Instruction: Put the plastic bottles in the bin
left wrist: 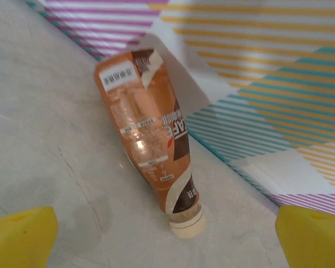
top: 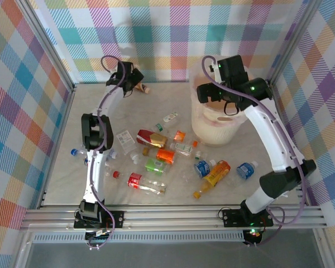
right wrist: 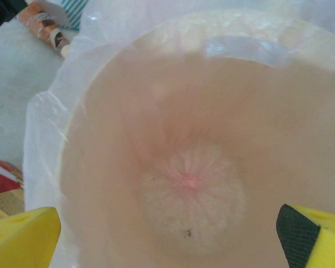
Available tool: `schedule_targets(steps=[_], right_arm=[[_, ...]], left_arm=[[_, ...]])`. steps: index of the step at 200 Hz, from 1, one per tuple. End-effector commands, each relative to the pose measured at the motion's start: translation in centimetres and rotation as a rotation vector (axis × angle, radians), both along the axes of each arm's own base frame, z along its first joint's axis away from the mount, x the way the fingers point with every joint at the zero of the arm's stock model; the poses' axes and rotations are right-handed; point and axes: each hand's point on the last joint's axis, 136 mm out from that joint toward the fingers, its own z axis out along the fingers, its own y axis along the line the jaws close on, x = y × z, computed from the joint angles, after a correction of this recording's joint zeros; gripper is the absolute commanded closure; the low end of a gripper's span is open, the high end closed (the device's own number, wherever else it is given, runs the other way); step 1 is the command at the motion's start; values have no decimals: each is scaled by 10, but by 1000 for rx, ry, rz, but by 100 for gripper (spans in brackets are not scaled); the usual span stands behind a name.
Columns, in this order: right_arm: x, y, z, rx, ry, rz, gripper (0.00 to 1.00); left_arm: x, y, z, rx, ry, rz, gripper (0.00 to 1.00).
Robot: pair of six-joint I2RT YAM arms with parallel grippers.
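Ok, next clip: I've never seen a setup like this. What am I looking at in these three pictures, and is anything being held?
Two robot arms are bolted at the near edge of a table. The wide picture looks down from above and behind them; the other two come from cameras on the wrists, with yellow fingertips at the bottom corners. Crushed drink bottles lie scattered on the table, beside a big pale bin. The left gripper is open, pointed at a brown bottle lying by the far wall. The right gripper is open above the bin. Nothing is held.
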Motion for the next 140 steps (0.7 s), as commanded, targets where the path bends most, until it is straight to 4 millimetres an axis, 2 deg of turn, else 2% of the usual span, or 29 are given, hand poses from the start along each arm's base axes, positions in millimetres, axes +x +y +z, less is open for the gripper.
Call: schedule_targets(steps=[1, 25, 73, 140], right_arm=[[0, -13, 30, 60, -149, -83, 0], [-13, -20, 40, 116, -225, -102, 0], [-32, -32, 46, 159, -278, -125, 0], [-36, -35, 37, 155, -272, -134, 0]], left_arm=[[-2, -2, -16, 15, 59, 22, 0], [8, -8, -29, 11, 41, 22, 0], [21, -12, -55, 17, 33, 36, 0], [33, -9, -56, 54, -21, 62, 0]])
